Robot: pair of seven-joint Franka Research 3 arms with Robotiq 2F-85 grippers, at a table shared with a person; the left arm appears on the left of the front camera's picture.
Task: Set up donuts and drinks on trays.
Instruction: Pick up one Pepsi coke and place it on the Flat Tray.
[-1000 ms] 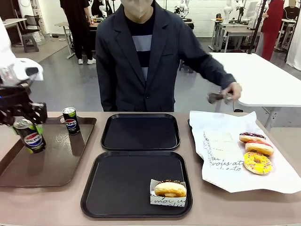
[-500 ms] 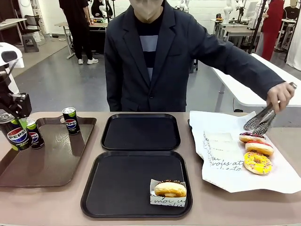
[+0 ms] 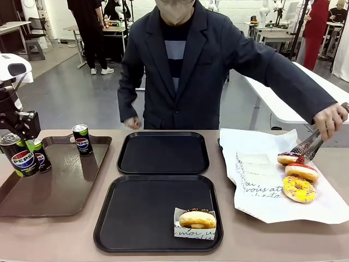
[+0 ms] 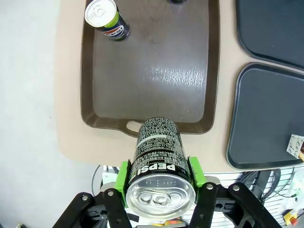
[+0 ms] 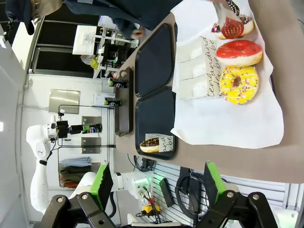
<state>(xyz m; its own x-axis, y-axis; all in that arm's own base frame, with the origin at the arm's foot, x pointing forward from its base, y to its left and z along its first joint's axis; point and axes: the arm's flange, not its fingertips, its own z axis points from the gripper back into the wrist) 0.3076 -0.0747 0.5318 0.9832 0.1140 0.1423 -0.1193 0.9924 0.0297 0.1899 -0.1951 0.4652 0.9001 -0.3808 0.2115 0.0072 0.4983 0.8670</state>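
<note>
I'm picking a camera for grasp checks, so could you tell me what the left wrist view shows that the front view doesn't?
Left wrist view: the pull tab of the held can, with green pads of the left gripper pressing both sides. Front view: the person's tongs at the donuts on white paper. Both: the held can, brown tray and black trays.

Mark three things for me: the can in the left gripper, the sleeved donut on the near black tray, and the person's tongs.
held can (image 3: 20,159), front view, on its round logo.
sleeved donut (image 3: 197,219), front view, on its glazed top.
tongs (image 3: 304,147), front view, on the perforated head.
</note>
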